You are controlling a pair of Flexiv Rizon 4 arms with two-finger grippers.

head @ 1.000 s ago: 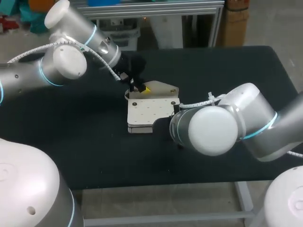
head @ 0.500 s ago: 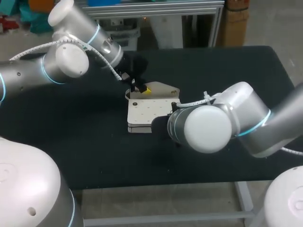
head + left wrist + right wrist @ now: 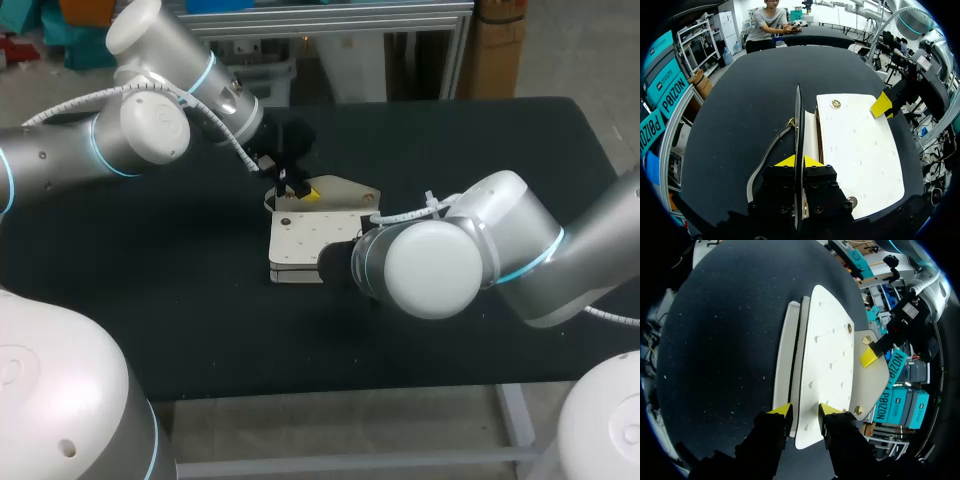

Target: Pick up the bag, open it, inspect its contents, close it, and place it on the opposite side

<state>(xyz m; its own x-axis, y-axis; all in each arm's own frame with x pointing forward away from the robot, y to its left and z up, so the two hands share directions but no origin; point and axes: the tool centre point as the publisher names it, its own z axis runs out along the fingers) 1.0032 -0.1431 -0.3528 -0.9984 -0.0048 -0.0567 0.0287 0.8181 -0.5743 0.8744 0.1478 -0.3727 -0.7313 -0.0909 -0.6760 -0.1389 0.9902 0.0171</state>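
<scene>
1 white bag (image 3: 305, 240) lies flat near the middle of the black worktop (image 3: 170, 300), its beige flap (image 3: 345, 190) folded out at the far end. Left claw (image 3: 799, 161), at that far end, is closed narrowly on the flap's thin edge, which runs edge-on between the 2 yellow tips; a strap (image 3: 771, 152) curves just beside it. Right claw (image 3: 805, 410) sits at the bag's opposite, near end, its 2 fingers standing moderately apart above the stacked layers of the bag, holding nothing. In the head view the right arm (image 3: 430, 270) hides this claw.
</scene>
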